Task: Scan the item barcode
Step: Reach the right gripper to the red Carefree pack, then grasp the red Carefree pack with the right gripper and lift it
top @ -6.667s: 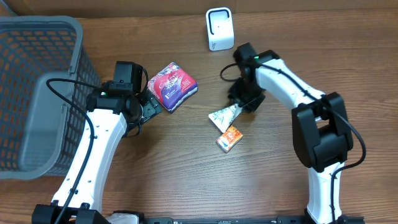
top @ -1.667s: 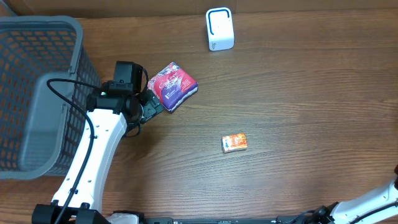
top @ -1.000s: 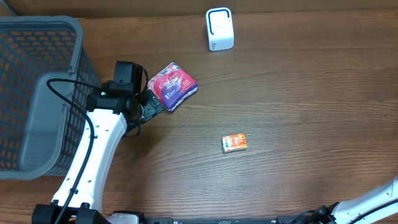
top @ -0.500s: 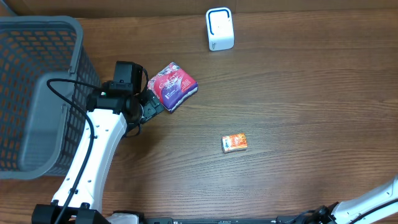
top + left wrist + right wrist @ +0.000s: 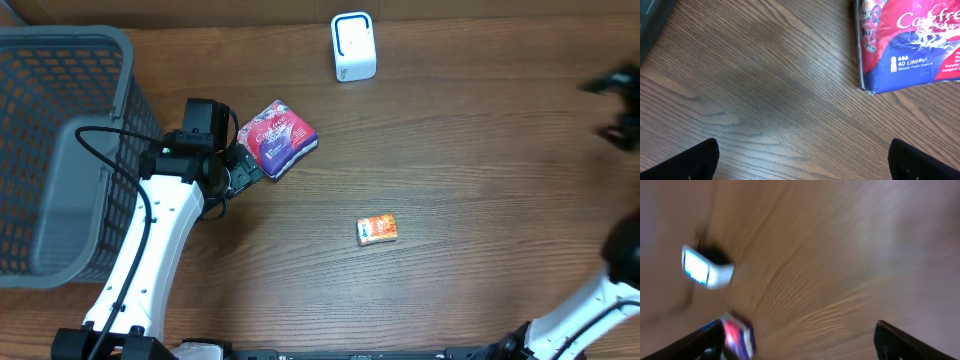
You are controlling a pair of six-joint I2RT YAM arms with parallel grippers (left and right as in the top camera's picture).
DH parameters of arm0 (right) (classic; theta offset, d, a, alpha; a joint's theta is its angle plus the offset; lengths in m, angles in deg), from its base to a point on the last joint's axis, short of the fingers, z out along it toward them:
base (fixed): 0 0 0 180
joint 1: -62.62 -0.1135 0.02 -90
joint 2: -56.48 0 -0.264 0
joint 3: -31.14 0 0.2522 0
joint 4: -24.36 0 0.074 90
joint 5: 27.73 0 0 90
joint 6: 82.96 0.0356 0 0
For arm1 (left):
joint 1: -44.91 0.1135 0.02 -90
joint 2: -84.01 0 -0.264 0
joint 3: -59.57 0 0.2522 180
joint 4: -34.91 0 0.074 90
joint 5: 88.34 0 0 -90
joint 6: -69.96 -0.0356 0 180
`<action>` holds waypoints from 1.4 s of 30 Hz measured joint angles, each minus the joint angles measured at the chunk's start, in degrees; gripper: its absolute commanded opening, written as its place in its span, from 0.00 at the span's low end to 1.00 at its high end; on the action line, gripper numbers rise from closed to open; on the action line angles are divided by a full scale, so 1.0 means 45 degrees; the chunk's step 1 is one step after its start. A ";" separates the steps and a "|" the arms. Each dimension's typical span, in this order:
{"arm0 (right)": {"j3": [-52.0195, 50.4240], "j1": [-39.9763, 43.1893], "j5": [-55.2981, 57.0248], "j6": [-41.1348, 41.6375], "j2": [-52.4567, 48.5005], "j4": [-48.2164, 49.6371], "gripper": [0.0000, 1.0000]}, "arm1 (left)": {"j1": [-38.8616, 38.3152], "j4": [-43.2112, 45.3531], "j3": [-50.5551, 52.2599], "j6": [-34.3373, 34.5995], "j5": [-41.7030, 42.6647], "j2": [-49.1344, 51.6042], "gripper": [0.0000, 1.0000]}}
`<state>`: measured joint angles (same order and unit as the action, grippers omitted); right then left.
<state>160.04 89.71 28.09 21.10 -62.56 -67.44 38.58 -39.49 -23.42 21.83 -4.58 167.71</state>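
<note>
Liner pack: "40 LINERS", "Shower Fresh Scent".

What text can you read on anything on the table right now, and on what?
"Carefre", cut off at the frame edge: red-and-blue pack.
"40 LINERS": same pack.
"Shower Fresh Scent": same pack.
Smaller print on its right side: too small.
Orange box: print too small.
White scanner: none legible.
</note>
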 measured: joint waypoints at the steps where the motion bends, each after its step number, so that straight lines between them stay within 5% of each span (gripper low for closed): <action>1: 0.0000 -0.0928 -0.0097 -0.0170 0.0000 0.0248 1.00 | 0.0000 0.0000 0.0000 0.0000 0.0000 0.0000 1.00; 10: -0.0005 -0.7038 0.0243 -0.0617 -0.0559 0.3177 1.00 | 0.0000 -0.0005 0.0000 0.0000 0.0005 0.0000 1.00; 20: -0.0005 -1.1506 0.1467 0.0097 -0.2696 0.6309 0.90 | 0.0000 0.0000 0.0000 0.0000 0.0000 0.0000 1.00; 24: -0.0005 -1.2327 0.1797 0.0636 -0.3687 0.7111 0.86 | 0.0000 0.0000 0.0000 0.0000 0.0000 0.0000 1.00; 28: -0.0005 -1.2808 0.2079 0.0840 -0.4260 0.7470 0.61 | 0.0000 0.0000 0.0000 0.0000 0.0000 0.0000 1.00; 32: -0.0005 -1.3085 0.2705 0.1161 -0.4313 0.7281 0.52 | 0.0000 0.0000 0.0000 0.0000 0.0000 0.0000 1.00; 35: 0.0019 -1.3104 0.3109 0.1331 -0.4313 0.6756 0.31 | 0.0000 0.0000 0.0000 0.0000 0.0000 0.0000 1.00; 42: 0.0204 -1.2536 0.3784 0.2030 -0.3929 0.4109 0.33 | 0.0000 -0.0005 0.0000 0.0000 0.0000 0.0000 1.00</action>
<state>160.95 33.30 45.12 30.24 -80.24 -48.95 38.58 -39.51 -23.42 21.83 -4.58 167.71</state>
